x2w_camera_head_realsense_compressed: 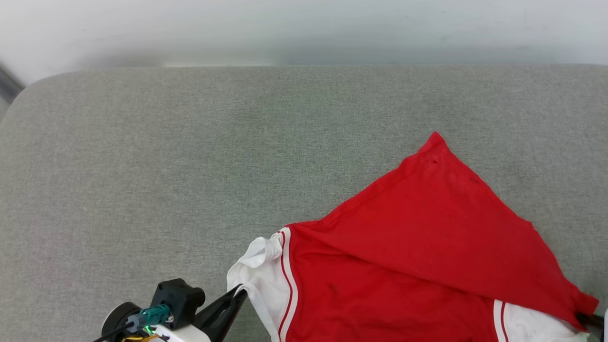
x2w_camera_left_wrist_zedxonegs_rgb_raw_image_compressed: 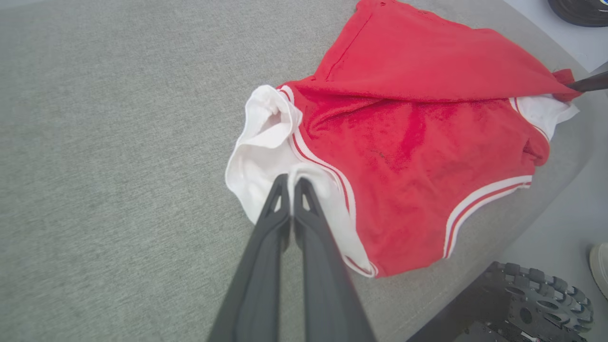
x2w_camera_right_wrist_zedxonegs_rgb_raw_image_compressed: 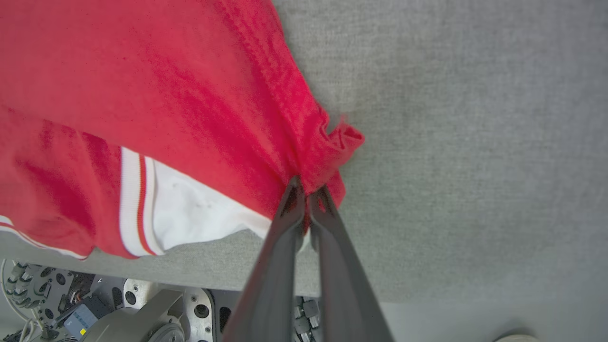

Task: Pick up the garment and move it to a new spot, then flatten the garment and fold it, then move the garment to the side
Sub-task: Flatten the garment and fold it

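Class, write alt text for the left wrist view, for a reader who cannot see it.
The left gripper, shut, pinches the white sleeve of a red T-shirt lying on a grey fabric surface. A red flap is folded across the shirt's far part, and the right gripper holds its corner at the right edge.

The light is bright, soft and even, and the grey cushion [x2w_camera_head_realsense_compressed: 190, 166] carries almost no shadows. The red shirt [x2w_camera_left_wrist_zedxonegs_rgb_raw_image_compressed: 418, 142] looks oversaturated, its weave smeared. The white wall [x2w_camera_head_realsense_compressed: 304, 28] is hazy. Both wrist views curve at the edges.
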Available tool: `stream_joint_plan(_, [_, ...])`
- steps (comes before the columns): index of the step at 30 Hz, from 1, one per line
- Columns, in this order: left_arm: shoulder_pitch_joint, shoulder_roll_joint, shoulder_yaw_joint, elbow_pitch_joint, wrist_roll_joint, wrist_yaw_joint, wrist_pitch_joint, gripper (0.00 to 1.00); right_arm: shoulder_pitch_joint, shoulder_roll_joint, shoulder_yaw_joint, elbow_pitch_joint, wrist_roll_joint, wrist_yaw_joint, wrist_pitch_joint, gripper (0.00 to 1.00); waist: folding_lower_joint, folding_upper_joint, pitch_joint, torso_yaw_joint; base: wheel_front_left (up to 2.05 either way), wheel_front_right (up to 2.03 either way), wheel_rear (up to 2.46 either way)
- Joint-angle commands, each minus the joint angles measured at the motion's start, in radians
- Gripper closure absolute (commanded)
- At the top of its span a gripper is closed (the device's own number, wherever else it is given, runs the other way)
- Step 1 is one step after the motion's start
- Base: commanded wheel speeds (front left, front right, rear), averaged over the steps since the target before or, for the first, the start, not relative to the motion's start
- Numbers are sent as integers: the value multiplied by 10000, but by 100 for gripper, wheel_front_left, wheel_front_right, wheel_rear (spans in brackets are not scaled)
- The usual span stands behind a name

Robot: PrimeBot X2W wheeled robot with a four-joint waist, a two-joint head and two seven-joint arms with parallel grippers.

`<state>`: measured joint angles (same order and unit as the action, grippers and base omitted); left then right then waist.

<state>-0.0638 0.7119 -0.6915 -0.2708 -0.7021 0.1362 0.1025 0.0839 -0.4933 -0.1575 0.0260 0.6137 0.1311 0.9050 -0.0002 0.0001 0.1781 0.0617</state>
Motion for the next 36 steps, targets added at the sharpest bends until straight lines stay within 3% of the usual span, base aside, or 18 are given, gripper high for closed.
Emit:
stream_joint_plan(1, [21,-15,17,-91,31,39,-12,100,-115,-159,123,-121,-68,-7,-69,0,2,-1,1,17,0,0,0])
stream_joint_plan(6, [-77,-16,-34,-415,119,72,72,100,-812,-678,434,-876,531,-7,197,0,2,-1,106,257,0,0,0])
stream_joint_plan(10, [-184,-178,-38,-783,51,108,51,100,-1925,-679,450,-1540,1135,-7,753,0,2,-1,343,579,0,0,0])
stream_joint_plan(14, [-446,-214,-144,-1198,186,49,230,100,-3375,-503,889,-1787,919,-7,1316,0,2,-1,791,1032,0,0,0])
stream_joint_plan(26, [-1276,-780,-570,-1758,688,-156,358,100,-6613,-591,2269,733,-722,-7,2071,0,2,-1,2342,2606,0,0,0])
stream_joint_plan(36, [-1552,-1260,-889,-1394,776,-364,218,100,-6558,-1087,3143,2350,-1052,-9,2044,0,2,-1,2926,3275,0,0,0])
